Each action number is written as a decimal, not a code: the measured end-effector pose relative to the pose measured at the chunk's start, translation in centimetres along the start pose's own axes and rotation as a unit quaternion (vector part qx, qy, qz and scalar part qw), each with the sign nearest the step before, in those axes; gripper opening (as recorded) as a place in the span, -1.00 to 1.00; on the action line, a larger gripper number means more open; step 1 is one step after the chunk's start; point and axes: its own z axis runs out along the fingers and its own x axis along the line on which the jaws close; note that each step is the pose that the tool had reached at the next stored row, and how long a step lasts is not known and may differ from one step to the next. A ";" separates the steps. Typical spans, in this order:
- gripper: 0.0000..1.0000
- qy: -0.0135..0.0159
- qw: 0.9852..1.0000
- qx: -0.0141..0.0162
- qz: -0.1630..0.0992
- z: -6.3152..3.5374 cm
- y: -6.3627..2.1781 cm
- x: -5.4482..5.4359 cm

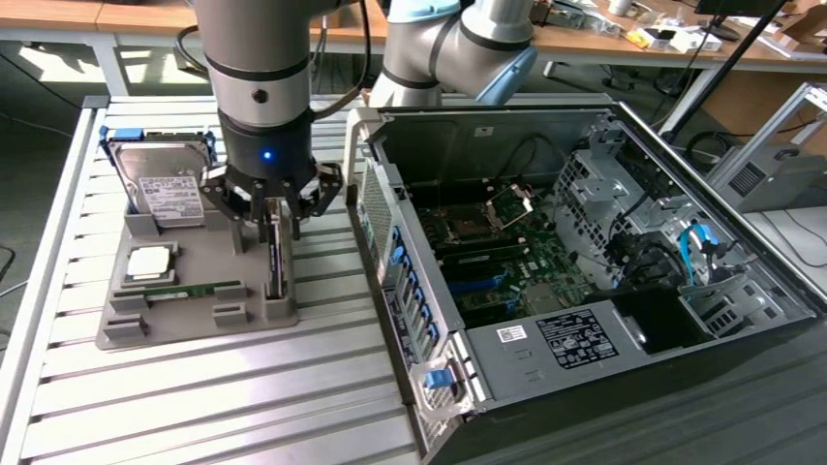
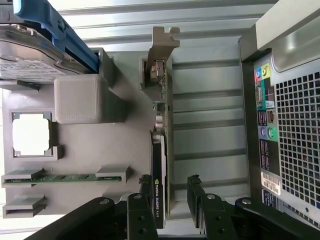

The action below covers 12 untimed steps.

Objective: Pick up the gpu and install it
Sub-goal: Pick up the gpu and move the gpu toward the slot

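Parted jaws astride gpu (image 2: 159,175), upright in holder (image 2: 131,145)

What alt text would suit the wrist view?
The open gripper straddles one end of the gpu, which stands on edge in a gray tray. The tray also holds a hard drive, a processor and a green memory stick; a computer case stands alongside.

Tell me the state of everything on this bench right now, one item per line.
gpu, standing on edge in the gray holder, not lifted.
hand, open, straddling the gpu.
hard drive, propped upright in the holder.
memory stick, seated in its holder slot.
processor, flat in its recess.
computer case, side panel off, interior exposed.
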 end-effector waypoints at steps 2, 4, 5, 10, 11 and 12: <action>-0.16 0.000 1.000 0.000 0.000 0.15 -0.01 0.0; -0.16 0.000 1.000 0.000 0.000 0.28 -0.01 0.0; -0.16 0.000 1.000 0.000 0.000 0.35 -0.02 0.0; -0.16 0.000 1.000 0.000 0.000 0.68 -0.03 0.0; -0.16 0.000 1.000 0.000 0.000 0.75 -0.03 0.0; -0.16 0.000 1.000 0.000 0.000 0.81 -0.04 0.0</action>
